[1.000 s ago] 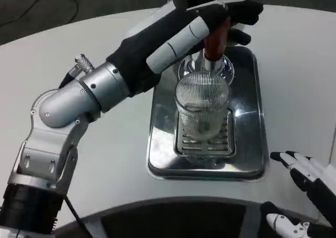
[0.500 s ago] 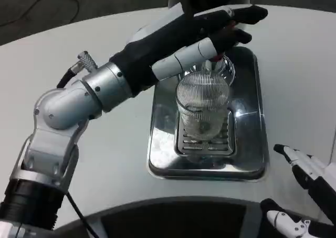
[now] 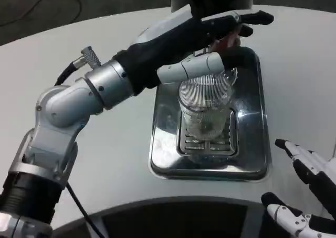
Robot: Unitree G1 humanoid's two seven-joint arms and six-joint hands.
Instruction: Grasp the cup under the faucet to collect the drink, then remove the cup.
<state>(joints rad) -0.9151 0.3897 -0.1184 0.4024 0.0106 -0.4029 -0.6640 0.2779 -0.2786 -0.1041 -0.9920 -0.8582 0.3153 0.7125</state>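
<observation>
the ribbed clear cup [image 3: 205,108] stood upright in the middle of the frame, on the slotted grate [image 3: 207,141] of a shiny metal drip tray [image 3: 251,149], just below the faucet's chrome base [image 3: 231,72]. something pale showed through the glass near the cup's bottom, but whether it was liquid could not be told. the left robot hand [image 3: 202,41] reached in from the left across the top of the frame, its dark back and white-and-black fingers lying over the faucet, with a sliver of red-brown handle [image 3: 229,37] showing between them; the fingers stretched nearly straight past that handle, though the handle itself was mostly hidden by the hand. one white finger stretched just above the cup's rim. the silver left forearm [image 3: 79,99] ran down to the lower left corner. the right robot hand [image 3: 304,193] sat at the lower right edge of the frame, near the tray's corner but apart from it, its fingers spread and holding nothing. the tray rested on the white table [image 3: 115,159].
</observation>
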